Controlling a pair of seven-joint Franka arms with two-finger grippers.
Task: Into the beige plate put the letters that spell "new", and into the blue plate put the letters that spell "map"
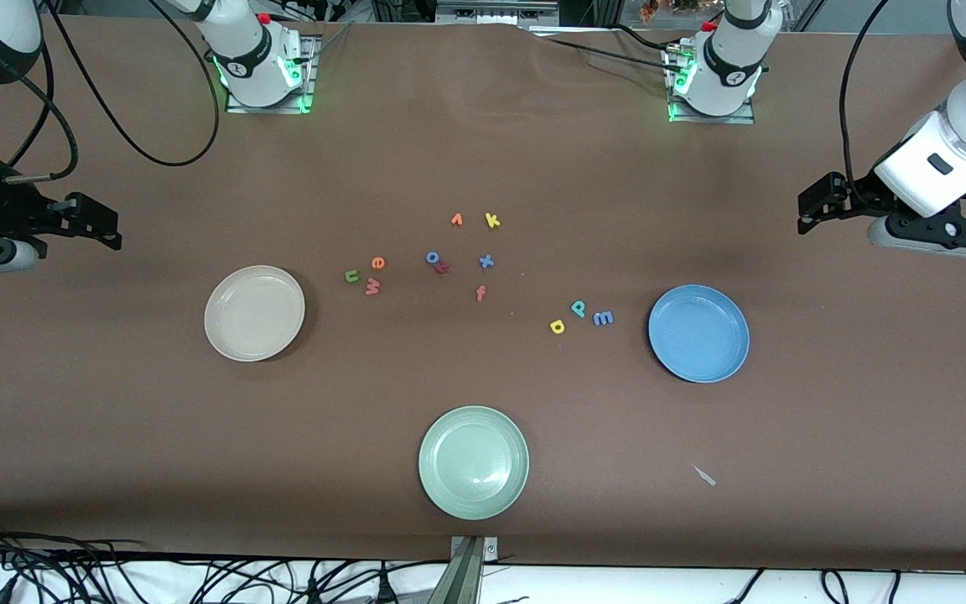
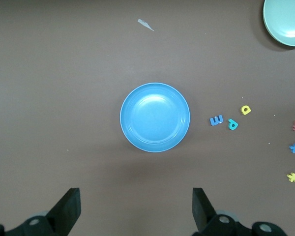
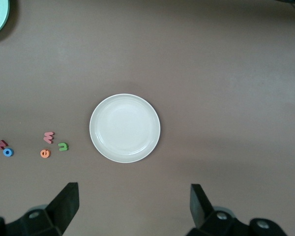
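The beige plate [image 1: 254, 313] [image 3: 125, 128] lies empty toward the right arm's end. Beside it are the olive n [image 1: 351, 276] [image 3: 63, 146], orange e [image 1: 377, 262] [image 3: 44, 153] and salmon w [image 1: 372, 287] [image 3: 48, 137]. The blue plate [image 1: 698, 333] [image 2: 155, 117] lies empty toward the left arm's end. Close by are the blue m [image 1: 603, 318] [image 2: 216, 120], teal p [image 1: 578, 309] [image 2: 233, 124] and yellow a [image 1: 557, 326] [image 2: 245, 109]. My right gripper [image 1: 106, 222] [image 3: 133, 192] hangs open and empty, high by the beige plate. My left gripper [image 1: 810, 208] [image 2: 136, 196] hangs open and empty, high by the blue plate.
A pale green plate [image 1: 474, 462] sits nearest the front camera. Mid-table lie an orange v [image 1: 456, 220], yellow k [image 1: 492, 221], blue o [image 1: 432, 257], red z [image 1: 443, 268], blue x [image 1: 486, 262] and salmon f [image 1: 480, 293]. A pale scrap [image 1: 704, 476] lies nearer the camera than the blue plate.
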